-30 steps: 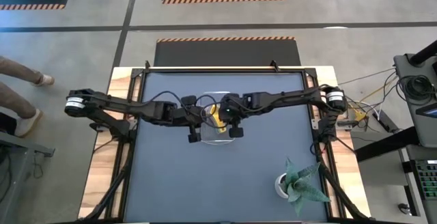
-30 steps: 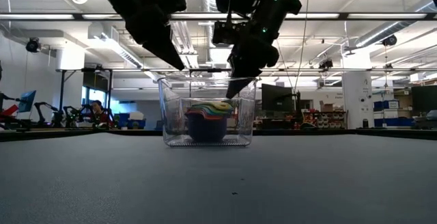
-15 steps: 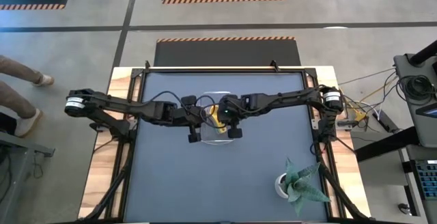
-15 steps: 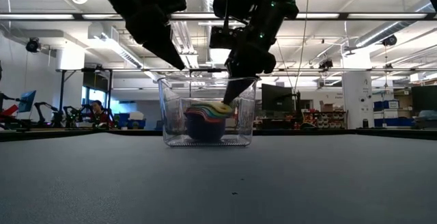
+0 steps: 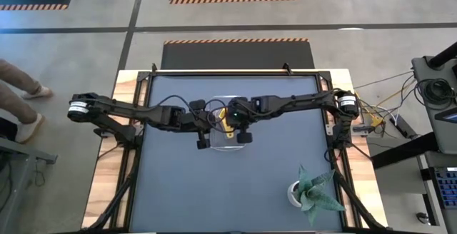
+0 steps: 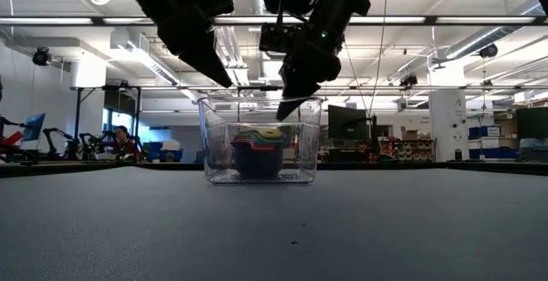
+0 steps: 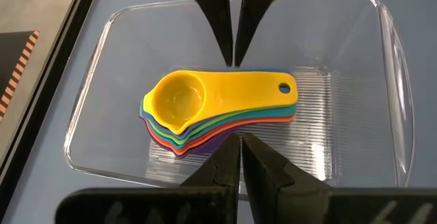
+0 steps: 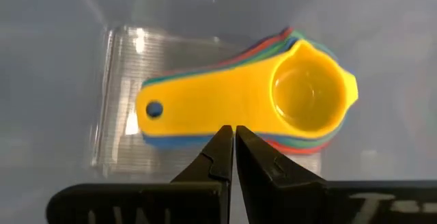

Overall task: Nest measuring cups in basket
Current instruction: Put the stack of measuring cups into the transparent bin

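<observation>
The clear basket (image 5: pixel 228 100) stands in the middle of the table, toward its far side. Inside it the measuring cups (image 7: pixel 218 108) lie nested in one stack on the bottom, the yellow cup (image 8: pixel 273 98) on top and green, red, purple and blue edges showing under it. My left gripper (image 7: pixel 236 149) is shut and hangs above the basket's left part (image 6: pixel 224 80), over the rim. My right gripper (image 8: pixel 233 136) is shut and points down into the basket's mouth (image 6: pixel 284 112), a little above the stack's handles. It also shows in the left wrist view (image 7: pixel 234 53).
A white pot with a green plant (image 5: pixel 307 191) stands near the table's near right corner. Both arms reach in from the table's left and right edges and meet over the basket. The dark mat (image 5: pixel 214 191) lies bare on the near side.
My right gripper, staying shut, has gone down onto the top of the cup stack and then come up again, so that it now hangs clear above it. My left gripper has kept still.
</observation>
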Available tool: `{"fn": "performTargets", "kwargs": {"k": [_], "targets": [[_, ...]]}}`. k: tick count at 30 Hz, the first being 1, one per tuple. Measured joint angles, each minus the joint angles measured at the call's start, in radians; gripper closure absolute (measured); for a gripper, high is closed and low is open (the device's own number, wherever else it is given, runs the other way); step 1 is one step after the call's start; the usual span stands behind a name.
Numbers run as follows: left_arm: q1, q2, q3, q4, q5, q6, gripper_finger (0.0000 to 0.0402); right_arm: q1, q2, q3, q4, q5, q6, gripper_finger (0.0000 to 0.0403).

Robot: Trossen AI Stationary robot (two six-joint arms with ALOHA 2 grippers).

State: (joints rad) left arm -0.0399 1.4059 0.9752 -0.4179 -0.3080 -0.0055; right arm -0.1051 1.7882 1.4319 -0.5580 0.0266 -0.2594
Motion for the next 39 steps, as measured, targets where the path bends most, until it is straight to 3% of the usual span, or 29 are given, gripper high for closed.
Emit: {"fn": "performTargets", "kwargs": {"k": [16, 39], "targets": [[0.000, 0.000, -0.002, -0.008, 0.000, -0.004, 0.0402, -0.004, 0.057, 0.018, -0.053, 0.025, -0.013, 0.0394], [0.000, 0.012, -0.003, 0.021, 0.002, -0.014, 0.0402, -0.005, 0.051, 0.016, -0.040, -0.026, -0.015, 0.0394]]}}
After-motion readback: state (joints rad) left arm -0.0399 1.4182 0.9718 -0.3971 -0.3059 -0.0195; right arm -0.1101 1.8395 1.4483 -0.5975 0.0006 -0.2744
